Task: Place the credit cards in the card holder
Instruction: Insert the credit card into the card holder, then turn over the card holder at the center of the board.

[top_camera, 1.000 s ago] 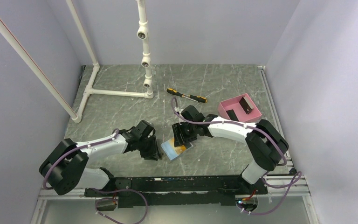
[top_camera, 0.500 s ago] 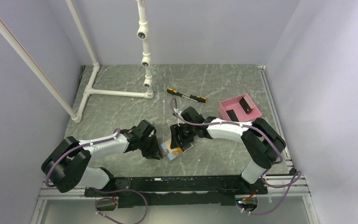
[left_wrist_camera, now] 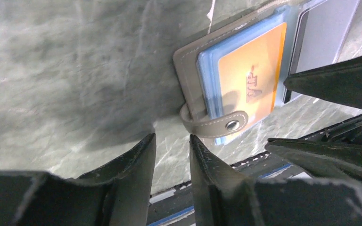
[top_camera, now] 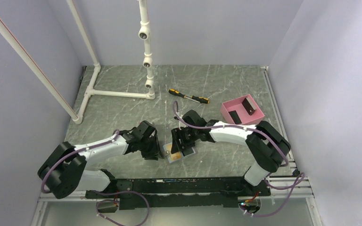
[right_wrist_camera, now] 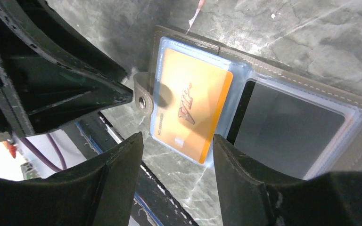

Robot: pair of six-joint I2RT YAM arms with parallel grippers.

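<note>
The card holder (top_camera: 176, 154) lies open on the table (top_camera: 122, 113) between the two pincers. An orange card (right_wrist_camera: 191, 110) sits on its strap-side leaf, long axis parallel to the holder's fold, and a dark card (right_wrist_camera: 292, 127) sits on the other leaf. The right gripper (right_wrist_camera: 176, 136) hangs directly over the orange card, jaws apart astride it and gripping nothing, so it looks the nearer arm for seating the card. The left gripper (left_wrist_camera: 172, 139), jaws slightly apart and empty, sits just outside the holder's strap (left_wrist_camera: 212, 127).

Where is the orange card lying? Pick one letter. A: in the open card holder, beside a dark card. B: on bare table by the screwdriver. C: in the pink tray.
A: the right wrist view shows the orange card in the open card holder, a dark card alongside.
</note>
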